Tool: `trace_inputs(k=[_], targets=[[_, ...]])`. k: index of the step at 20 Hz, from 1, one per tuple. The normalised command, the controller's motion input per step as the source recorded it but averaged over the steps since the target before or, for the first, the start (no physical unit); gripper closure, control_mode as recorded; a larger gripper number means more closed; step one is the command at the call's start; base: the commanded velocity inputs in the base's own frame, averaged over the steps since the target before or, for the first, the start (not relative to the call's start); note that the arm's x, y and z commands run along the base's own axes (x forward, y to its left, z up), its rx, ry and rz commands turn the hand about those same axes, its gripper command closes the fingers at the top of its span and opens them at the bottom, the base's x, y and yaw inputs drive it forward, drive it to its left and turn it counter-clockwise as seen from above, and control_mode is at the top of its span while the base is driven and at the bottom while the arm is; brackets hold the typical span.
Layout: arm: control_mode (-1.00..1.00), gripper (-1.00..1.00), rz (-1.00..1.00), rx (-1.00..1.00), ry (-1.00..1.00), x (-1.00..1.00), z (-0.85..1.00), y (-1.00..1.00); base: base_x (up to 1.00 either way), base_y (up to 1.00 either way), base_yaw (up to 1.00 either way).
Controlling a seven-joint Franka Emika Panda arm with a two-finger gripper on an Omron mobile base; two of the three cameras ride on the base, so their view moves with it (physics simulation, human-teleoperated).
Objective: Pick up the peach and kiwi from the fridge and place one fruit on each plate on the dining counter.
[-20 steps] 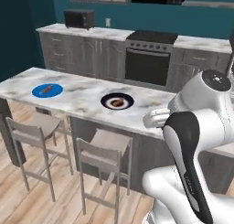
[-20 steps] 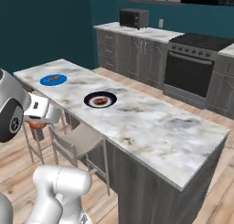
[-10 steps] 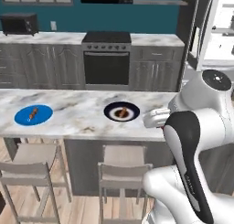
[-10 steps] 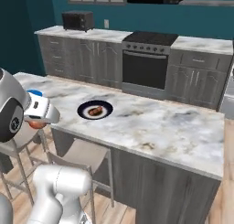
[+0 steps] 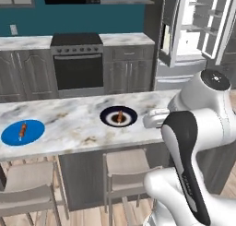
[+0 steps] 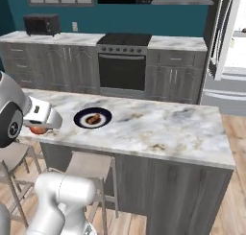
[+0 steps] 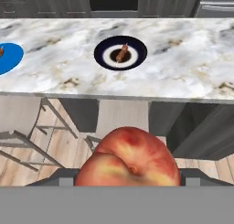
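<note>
You have the peach [image 7: 130, 159] clamped between the gripper's [image 7: 128, 182] part-open jaws, held out over the stools on the near side of the dining counter [image 7: 183, 58], short of the black plate [image 7: 120, 53].

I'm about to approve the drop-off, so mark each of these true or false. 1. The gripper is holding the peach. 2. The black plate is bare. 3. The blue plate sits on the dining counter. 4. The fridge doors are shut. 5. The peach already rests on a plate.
1. True: the peach sits between the fingers of the gripper.
2. False: the black plate has a small brown item on it.
3. True: the blue plate lies on the dining counter.
4. False: the fridge stands open, showing its white interior.
5. False: the peach is in the gripper, off the counter's near edge over the stools.
</note>
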Motion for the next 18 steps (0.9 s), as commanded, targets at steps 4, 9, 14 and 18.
trace_inputs(k=[4,9,14,18], targets=[[1.00,1.00,0.00,0.00,0.00,0.00,0.00,0.00,0.45,0.01,-0.43],[1.00,1.00,0.00,0.00,0.00,0.00,0.00,0.00,0.76,0.30,-0.21],[1.00,1.00,0.00,0.00,0.00,0.00,0.00,0.00,0.31,0.30,-0.07],[1.00,1.00,0.00,0.00,0.00,0.00,0.00,0.00,0.00,0.00,0.00]])
